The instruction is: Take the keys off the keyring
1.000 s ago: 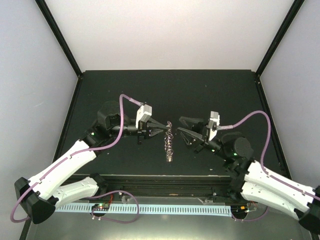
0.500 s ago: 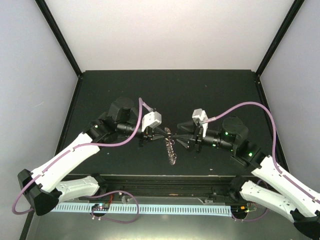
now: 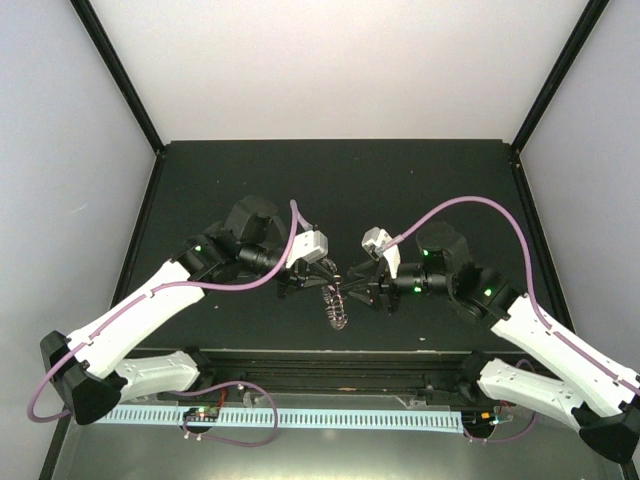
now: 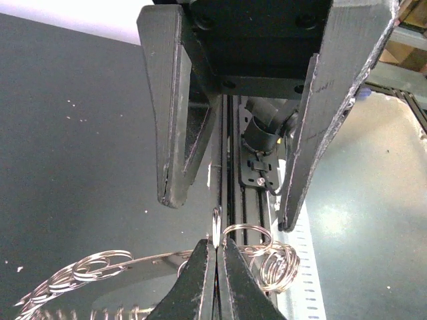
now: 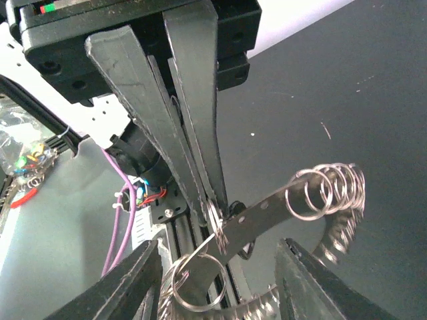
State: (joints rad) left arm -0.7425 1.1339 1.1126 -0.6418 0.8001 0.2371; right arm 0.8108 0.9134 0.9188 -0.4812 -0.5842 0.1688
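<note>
The keyring (image 3: 338,300), a flat grey metal band fringed with small wire loops, hangs on edge above the black table. My left gripper (image 3: 327,268) is shut on one small loop at the ring's top. In the left wrist view its closed tips (image 4: 217,245) pinch that loop, with the band (image 4: 143,260) trailing left. My right gripper (image 3: 359,284) is open, with its fingers on either side of the ring. In the right wrist view the right gripper (image 5: 217,244) straddles the band (image 5: 267,210) without touching it. No key shows in any view.
The black table (image 3: 330,185) is fenced by black frame posts (image 3: 115,70) and pale side walls. A black rail (image 3: 330,357) and a white slotted strip (image 3: 300,418) run along the near edge. Purple cables (image 3: 470,210) loop over both wrists.
The right gripper has moved left from beside the ring until its open fingers straddle it. Both wrists have rolled. The left gripper has shifted slightly right and nearer, still holding the ring.
</note>
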